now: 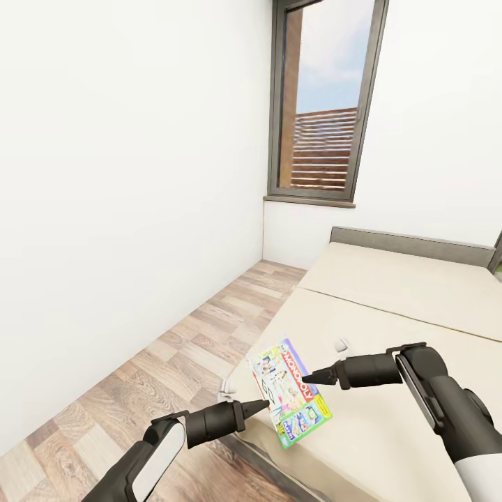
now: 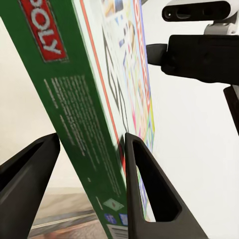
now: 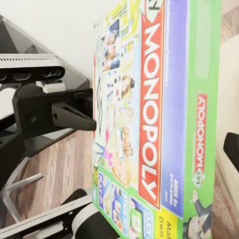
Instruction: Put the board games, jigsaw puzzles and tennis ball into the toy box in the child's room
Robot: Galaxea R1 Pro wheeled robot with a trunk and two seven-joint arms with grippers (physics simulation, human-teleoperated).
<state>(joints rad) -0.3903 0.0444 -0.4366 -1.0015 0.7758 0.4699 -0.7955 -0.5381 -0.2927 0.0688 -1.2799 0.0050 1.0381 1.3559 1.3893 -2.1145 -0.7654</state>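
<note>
Head view gives me the bed (image 1: 411,293) first, its pale mattress running to the wall under the window (image 1: 324,104), with plank floor (image 1: 174,362) alongside. Over the bed's near corner I hold one board game (image 1: 289,392), a green-edged Monopoly box, tilted on edge between both arms. My left gripper (image 1: 259,406) straddles the box's lower edge; in the left wrist view one finger (image 2: 149,194) presses the printed face while the other (image 2: 27,174) presses the opposite face, so I judge it clamped. My right gripper (image 1: 310,378) touches the box's upper edge, but how wide it is I cannot tell (its fingers are cut off in the right wrist view). By my reckoning this game is lifted but not yet boxed; everything else remains undone.
</note>
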